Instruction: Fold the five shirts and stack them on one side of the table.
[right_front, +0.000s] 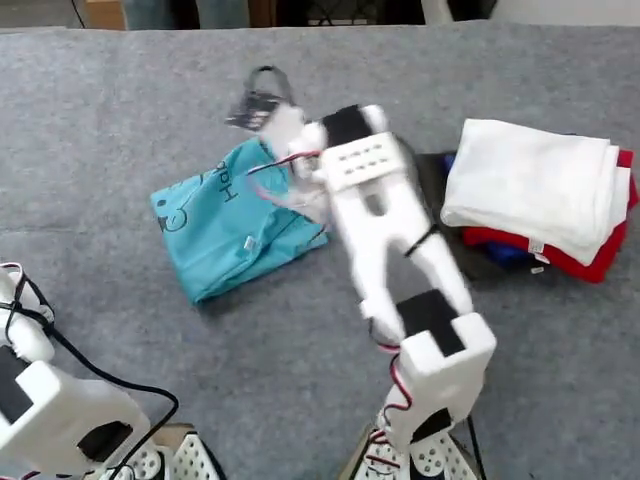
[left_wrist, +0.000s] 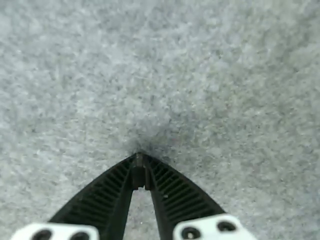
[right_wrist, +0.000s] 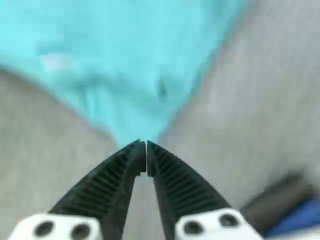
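Open grey tabletop (right_front: 110, 120) stretches across the far left and along the near strip between my two bases, and I can pass there. My left jaws, tips pressed together, hang over plain felt. The teal shirt (right_front: 235, 225) sprawls mid-table just beside my right arm (right_front: 400, 240), my right jaws closed at its corner. The stack of folded shirts (right_front: 540, 195) blocks the right side, its dark bottom layer reaching up to that arm

The table cover (right_front: 120, 120) is mottled grey, the turquoise shirt (right_front: 235, 225) bears dark print, the rest are a white shirt (right_front: 530, 185), red shirt (right_front: 590, 262), blue shirt (right_front: 505, 253) and blackish shirt (right_front: 432, 185), and the white, black-patched right arm (right_front: 385, 225) and left arm (right_front: 60, 415) have a black ribbed right gripper (right_wrist: 146, 146) and left gripper (left_wrist: 140, 160)
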